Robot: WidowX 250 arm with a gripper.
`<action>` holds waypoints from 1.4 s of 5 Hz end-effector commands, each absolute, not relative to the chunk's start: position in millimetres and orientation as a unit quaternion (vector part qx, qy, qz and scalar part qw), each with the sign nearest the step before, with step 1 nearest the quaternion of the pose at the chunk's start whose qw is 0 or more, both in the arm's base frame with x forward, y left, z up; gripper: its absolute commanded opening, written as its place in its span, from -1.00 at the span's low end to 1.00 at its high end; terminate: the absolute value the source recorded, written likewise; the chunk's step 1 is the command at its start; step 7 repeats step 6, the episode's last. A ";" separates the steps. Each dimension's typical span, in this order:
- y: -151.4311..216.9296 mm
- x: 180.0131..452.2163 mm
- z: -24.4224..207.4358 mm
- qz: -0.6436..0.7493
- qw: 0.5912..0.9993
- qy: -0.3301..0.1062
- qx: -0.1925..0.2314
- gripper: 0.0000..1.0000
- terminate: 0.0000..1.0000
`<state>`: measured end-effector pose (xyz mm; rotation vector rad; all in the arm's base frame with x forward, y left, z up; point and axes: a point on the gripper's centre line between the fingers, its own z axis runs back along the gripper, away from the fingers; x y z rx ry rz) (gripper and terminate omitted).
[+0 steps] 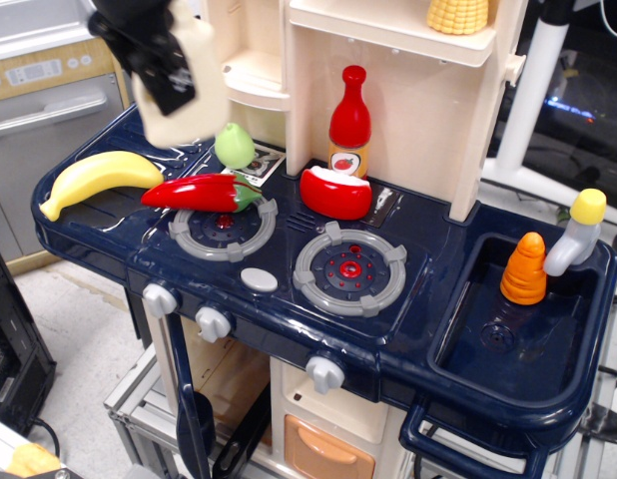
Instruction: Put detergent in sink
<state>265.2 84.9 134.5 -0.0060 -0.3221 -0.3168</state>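
Observation:
My gripper is shut on the cream-white detergent jug and holds it in the air above the back left of the toy kitchen counter, over the red pepper. The jug is blurred by motion and partly hidden behind the black fingers. The navy-blue sink is at the far right of the counter, with a grey yellow-capped faucet at its back and an orange carrot standing inside it.
On the counter lie a banana, a red pepper, a green pear, a red-white piece and a red ketchup bottle. Two grey burner rings lie between jug and sink. The cream shelf tower rises behind.

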 end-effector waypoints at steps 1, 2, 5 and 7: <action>-4.0 263.8 141.9 -0.063 0.980 -0.188 -0.029 -1.00 -1.00; -52.3 270.1 131.3 -0.016 0.975 -0.220 -0.041 -1.00 -1.00; -127.8 306.3 119.0 0.090 0.967 -0.237 -0.013 -1.00 -1.00; -127.8 306.3 119.0 0.090 0.967 -0.237 -0.013 1.00 1.00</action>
